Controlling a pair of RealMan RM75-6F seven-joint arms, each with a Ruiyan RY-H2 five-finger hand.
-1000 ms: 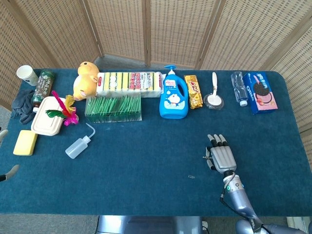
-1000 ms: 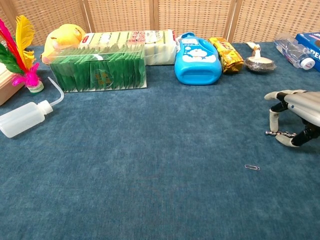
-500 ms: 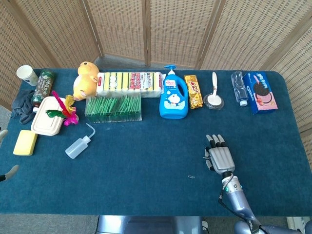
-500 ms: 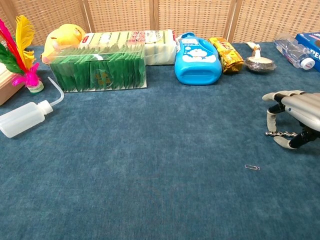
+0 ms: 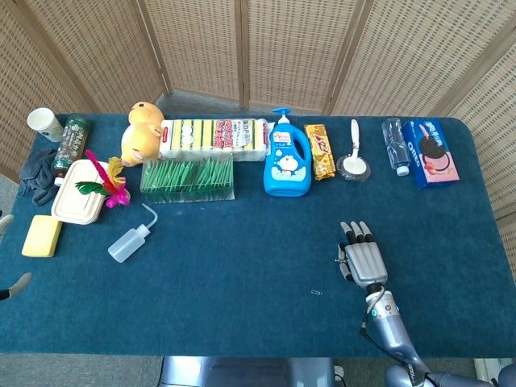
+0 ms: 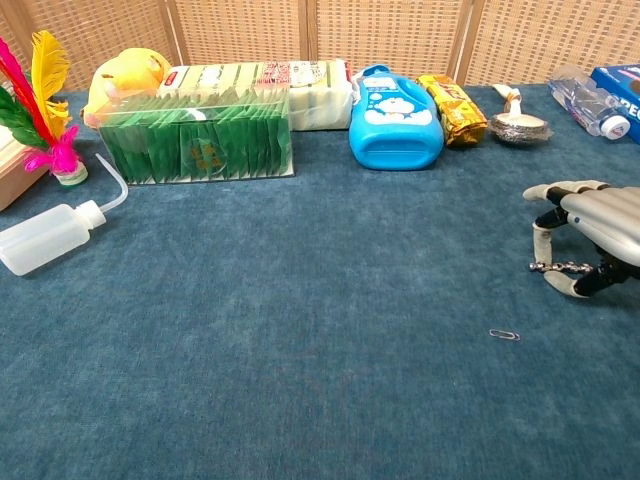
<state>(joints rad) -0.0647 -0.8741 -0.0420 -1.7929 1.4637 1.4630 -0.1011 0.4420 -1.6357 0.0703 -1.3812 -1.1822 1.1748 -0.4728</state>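
My right hand (image 5: pixel 363 256) rests palm down on the blue table cloth (image 5: pixel 242 266) at the front right, fingers curled so the tips touch the cloth. In the chest view the right hand (image 6: pixel 588 232) pinches a thin metal piece (image 6: pixel 552 266) between thumb and a finger, and the piece sticks out to the left. A small paper clip (image 6: pixel 504 334) lies loose just in front of it, also seen as the paper clip (image 5: pixel 316 291) in the head view. Of my left hand (image 5: pixel 8 254) only two pale fingertips show, spread apart off the table's left edge, holding nothing.
Along the back stand a blue detergent bottle (image 5: pixel 287 157), a sponge pack (image 5: pixel 214 139), a green packet box (image 5: pixel 189 177), a yellow plush (image 5: pixel 139 131), a snack bar (image 5: pixel 322 151), a scrubber (image 5: pixel 354 157), a water bottle (image 5: pixel 394 145) and a cookie box (image 5: pixel 430 151). A squeeze bottle (image 5: pixel 129 242) lies at left.
My right hand has crept slightly to the left, still holding the thin metal piece. Nothing else on the table has moved.
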